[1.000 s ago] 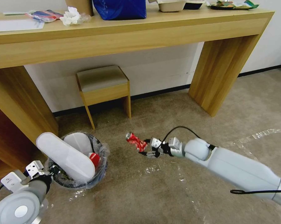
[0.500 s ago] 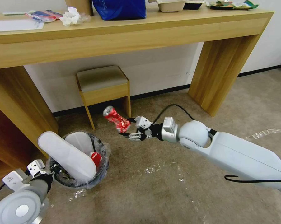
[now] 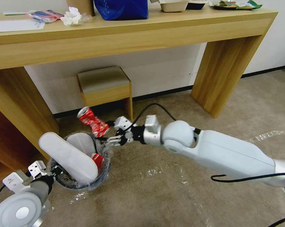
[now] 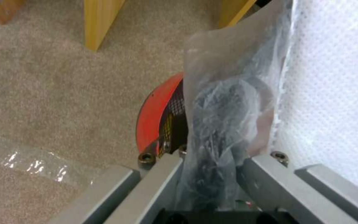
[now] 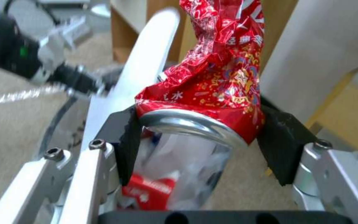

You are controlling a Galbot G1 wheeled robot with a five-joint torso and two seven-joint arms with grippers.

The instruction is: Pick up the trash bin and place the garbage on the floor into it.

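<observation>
The trash bin [image 3: 105,164], dark with a crinkled clear liner, is beside the desk's left leg on the beige floor [image 3: 167,195]. Garbage sticks out of it: two long white insoles [image 3: 68,157] and a red-white paper cup [image 3: 96,160]. My left gripper [image 3: 51,171] is shut on the bin's near rim; the left wrist view shows my left gripper [image 4: 212,161] pinching liner and rim. My right gripper [image 3: 106,135] is shut on a crushed red can [image 3: 93,121], held just above the bin's far rim. In the right wrist view my right gripper [image 5: 202,137] clamps the can [image 5: 216,77].
A long wooden desk [image 3: 133,37] spans the back, its right leg [image 3: 224,72] on the carpet. A small padded stool [image 3: 104,86] stands under it, just behind the bin. Worn tape marks [image 3: 268,135] cross the open carpet at the right.
My right gripper has carried the crushed can left and upward, from mid-carpet to just over the bin's far rim. The left gripper and the bin have stayed where they were.
</observation>
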